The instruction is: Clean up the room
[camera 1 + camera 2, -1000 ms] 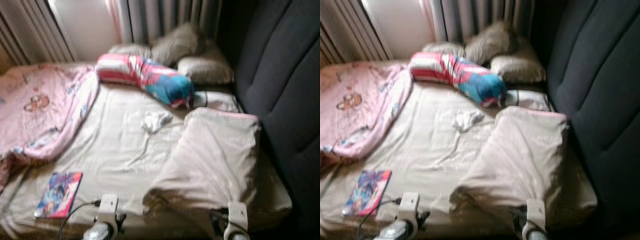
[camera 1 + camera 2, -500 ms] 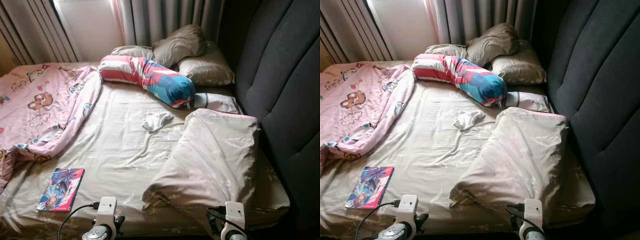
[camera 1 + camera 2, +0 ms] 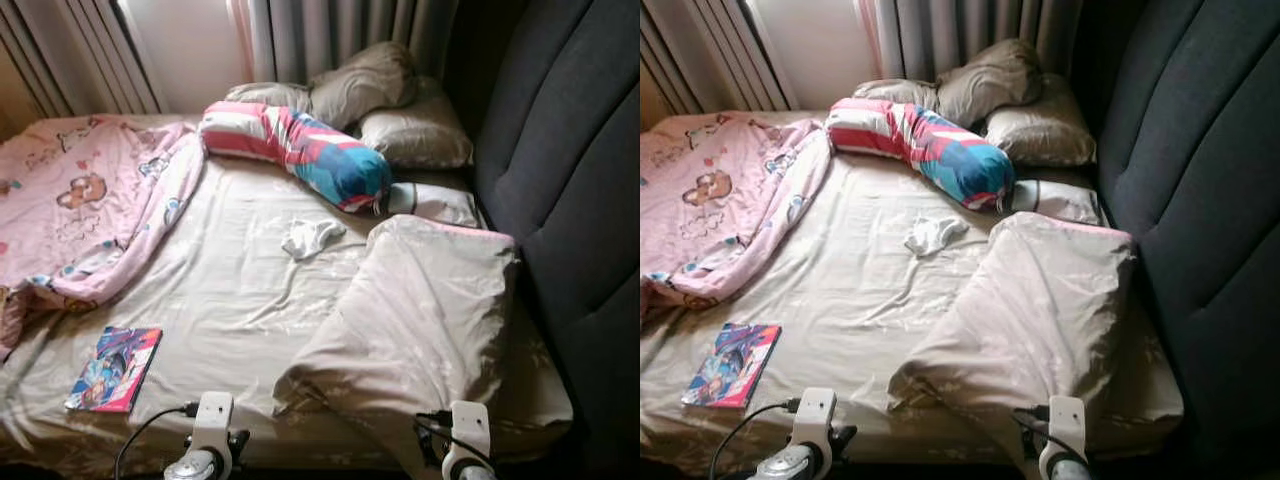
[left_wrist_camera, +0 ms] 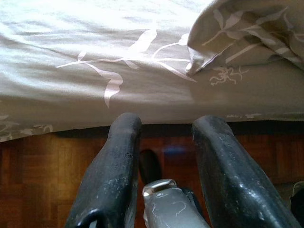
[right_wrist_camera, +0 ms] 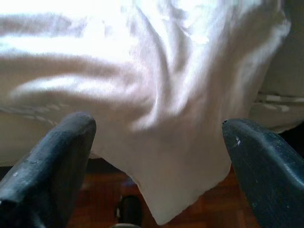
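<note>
The view has shifted slightly, so the robot moved; nothing on the bed (image 3: 230, 300) changed; both claws, left claw (image 4: 164, 142) and right claw (image 5: 156, 142), are apart and empty at its edge; the book (image 3: 114, 368) lies ahead-left of the left claw, the beige quilt (image 3: 420, 320) just ahead of the right claw.

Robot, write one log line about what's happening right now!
place: bedside | left tool: open, empty, at bed edge | right tool: open, facing folded duvet | book, white sock: on sheet

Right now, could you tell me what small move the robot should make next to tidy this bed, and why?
Probably reach the right gripper forward to the folded duvet: its fingers are open, and the duvet's corner hangs over the bed edge just ahead.
</note>
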Motion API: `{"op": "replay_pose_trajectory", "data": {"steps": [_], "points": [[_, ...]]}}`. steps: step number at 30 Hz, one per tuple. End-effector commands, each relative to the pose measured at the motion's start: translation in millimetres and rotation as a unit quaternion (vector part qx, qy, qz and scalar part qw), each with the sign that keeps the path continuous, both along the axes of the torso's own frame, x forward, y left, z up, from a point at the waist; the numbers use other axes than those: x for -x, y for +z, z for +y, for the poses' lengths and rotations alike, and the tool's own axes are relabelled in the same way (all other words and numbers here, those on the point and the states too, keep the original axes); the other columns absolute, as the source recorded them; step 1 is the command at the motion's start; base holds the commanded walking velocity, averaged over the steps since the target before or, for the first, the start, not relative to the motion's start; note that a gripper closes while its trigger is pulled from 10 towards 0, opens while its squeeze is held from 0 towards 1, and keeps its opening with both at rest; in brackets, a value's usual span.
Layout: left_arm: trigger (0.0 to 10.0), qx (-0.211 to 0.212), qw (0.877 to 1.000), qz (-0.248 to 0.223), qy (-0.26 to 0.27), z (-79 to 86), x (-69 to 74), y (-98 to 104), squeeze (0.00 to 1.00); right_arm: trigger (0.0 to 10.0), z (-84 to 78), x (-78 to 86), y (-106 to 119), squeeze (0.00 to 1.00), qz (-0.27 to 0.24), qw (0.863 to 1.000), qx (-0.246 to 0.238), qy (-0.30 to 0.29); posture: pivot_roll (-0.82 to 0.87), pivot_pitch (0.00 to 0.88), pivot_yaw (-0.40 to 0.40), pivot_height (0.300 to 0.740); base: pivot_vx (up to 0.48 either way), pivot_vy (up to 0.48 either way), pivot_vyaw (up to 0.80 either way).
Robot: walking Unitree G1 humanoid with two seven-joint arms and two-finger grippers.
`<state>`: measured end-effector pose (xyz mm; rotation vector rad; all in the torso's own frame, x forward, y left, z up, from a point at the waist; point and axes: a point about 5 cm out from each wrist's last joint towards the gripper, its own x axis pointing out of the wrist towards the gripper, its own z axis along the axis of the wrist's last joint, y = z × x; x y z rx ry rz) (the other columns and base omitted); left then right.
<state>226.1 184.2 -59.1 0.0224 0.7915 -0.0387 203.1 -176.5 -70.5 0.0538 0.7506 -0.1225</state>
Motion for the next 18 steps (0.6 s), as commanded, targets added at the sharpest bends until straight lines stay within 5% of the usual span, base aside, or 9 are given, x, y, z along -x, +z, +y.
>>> {"op": "replay_pose_trajectory", "data": {"steps": [1, 18], "points": [[10.0, -0.003, 1.0, 0.001, 0.004, 3.7, 2.4, -0.9, 0.0, 10.0, 3.8, -5.5, 3.1, 0.0, -0.011, 1.0, -0.007, 0.0, -0.07, 0.026, 0.028, 0.74, 0.0, 0.0, 0.0], [10.0, -0.006, 1.0, -0.002, -0.005, 2.7, 1.6, -0.4, 0.0, 10.0, 3.9, -7.5, 4.5, 0.0, -0.018, 1.0, -0.007, -0.003, -0.07, 0.028, 0.028, 0.74, 0.0, 0.0, 0.0]]}}
